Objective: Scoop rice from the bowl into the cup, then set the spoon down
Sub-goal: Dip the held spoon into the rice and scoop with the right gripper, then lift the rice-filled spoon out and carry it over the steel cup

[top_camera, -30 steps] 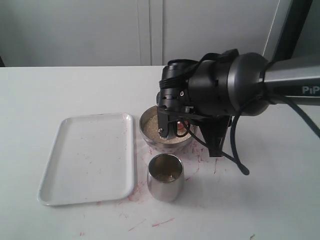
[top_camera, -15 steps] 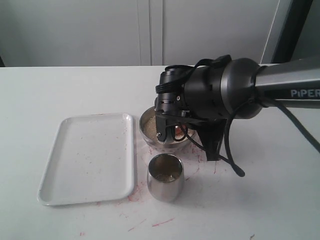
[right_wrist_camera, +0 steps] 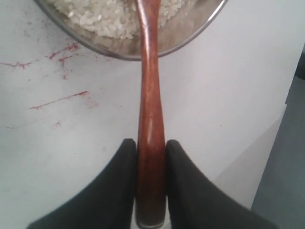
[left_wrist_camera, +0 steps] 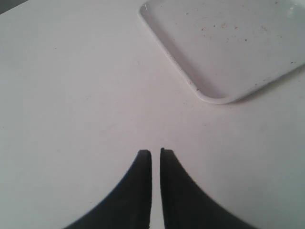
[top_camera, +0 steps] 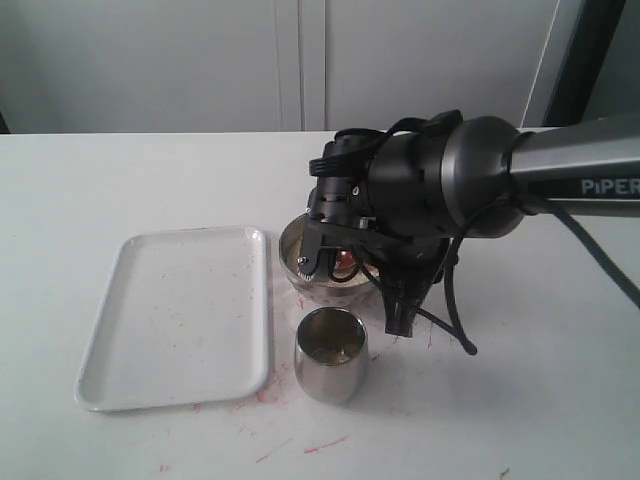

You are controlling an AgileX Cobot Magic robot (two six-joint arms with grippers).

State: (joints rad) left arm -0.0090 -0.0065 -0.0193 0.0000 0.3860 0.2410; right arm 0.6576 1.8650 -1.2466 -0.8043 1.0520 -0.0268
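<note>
Your right hand (right_wrist_camera: 151, 143) is clamped on the spoon (right_wrist_camera: 148, 86). Its two black, curved fingers press the slim handle from either side, close to the butt end. The spoon is dark reddish-brown wood, smooth and glossy, and its handle narrows toward the head. The handle crosses the rim of the bowl (top_camera: 290, 252) and runs in over the rice (right_wrist_camera: 105, 19). The head lies beyond the wrist picture, so you cannot tell how deep it sits.

The bowl is round, shallow, polished steel. It holds a bed of small off-white grains that leaves the inner wall bare near the rim. On its camera side, close but not touching, the cup (top_camera: 330, 355) stands upright. It is a narrower steel tumbler with rounded sides, and you cannot tell whether the pale patch low inside it is grain or reflection.

In the exterior view the hand hangs over the bowl and hides much of it. Left of both vessels lies a white rectangular tray (top_camera: 175, 315) with rounded corners and faint reddish specks. The matt white surface (top_camera: 120, 180) carries red scratches (right_wrist_camera: 57, 100) beside the bowl.

Your left hand (left_wrist_camera: 156, 152) hovers over bare surface near a tray corner. Its fingers are together but for a thin slit, and it holds nothing.
</note>
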